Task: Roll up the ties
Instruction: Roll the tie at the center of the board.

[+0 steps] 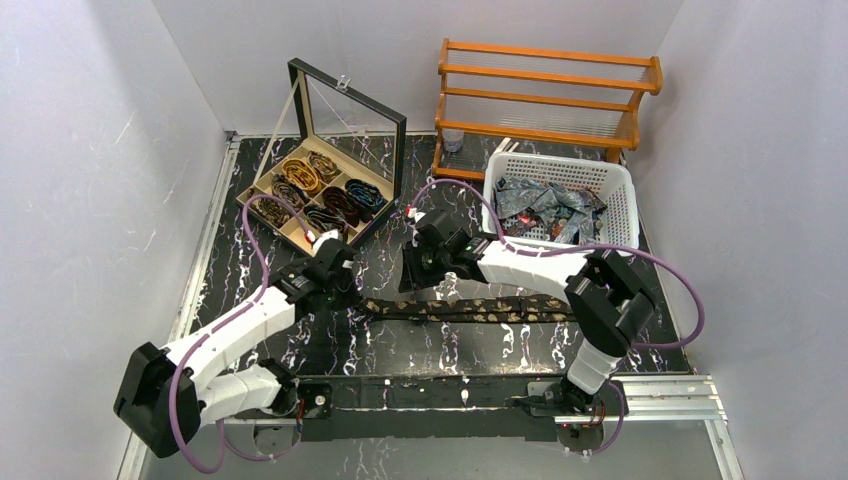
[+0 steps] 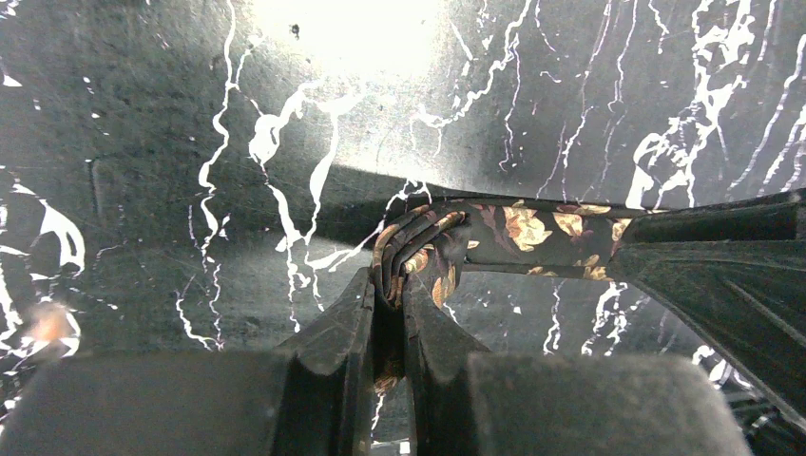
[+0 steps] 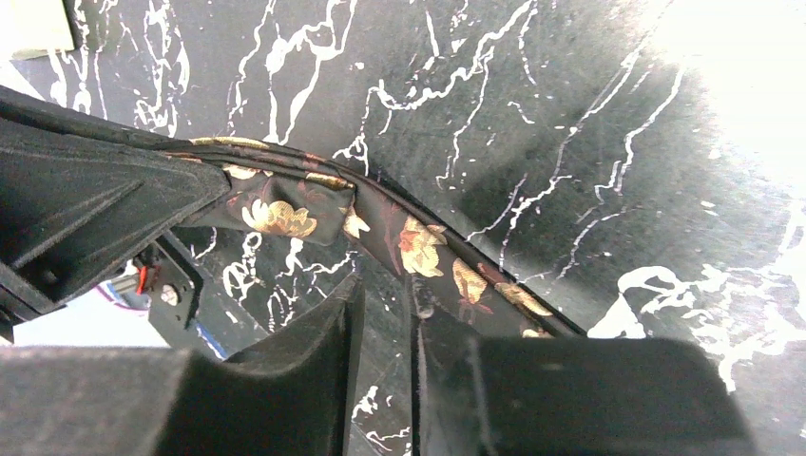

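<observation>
Top external view, near to far: on the black marbled table [image 1: 450,350], just beyond the arm bases, a dark tie [image 1: 480,310] with gold flowers, laid flat as a strip running left to right. At its left end, the left gripper [image 1: 345,290]. Left wrist view: left gripper [image 2: 390,285] clamped tight on the folded, layered end of the dark tie [image 2: 532,228]. Just right of that and slightly farther, the right gripper [image 1: 415,272], low over the strip. Right wrist view: right gripper [image 3: 385,294] only narrowly parted, bare table showing in the gap, the dark tie [image 3: 418,247] running past one fingertip. Purple cables [image 1: 255,240] looping along both arms. Farther left, a compartment box [image 1: 262,178] with glass lid raised, rolled ties [image 1: 315,185] in its cells. Farther right, a white basket [image 1: 555,162] heaped with loose ties [image 1: 545,205]. Behind the basket, against the far wall, a wooden rack [image 1: 545,90]
</observation>
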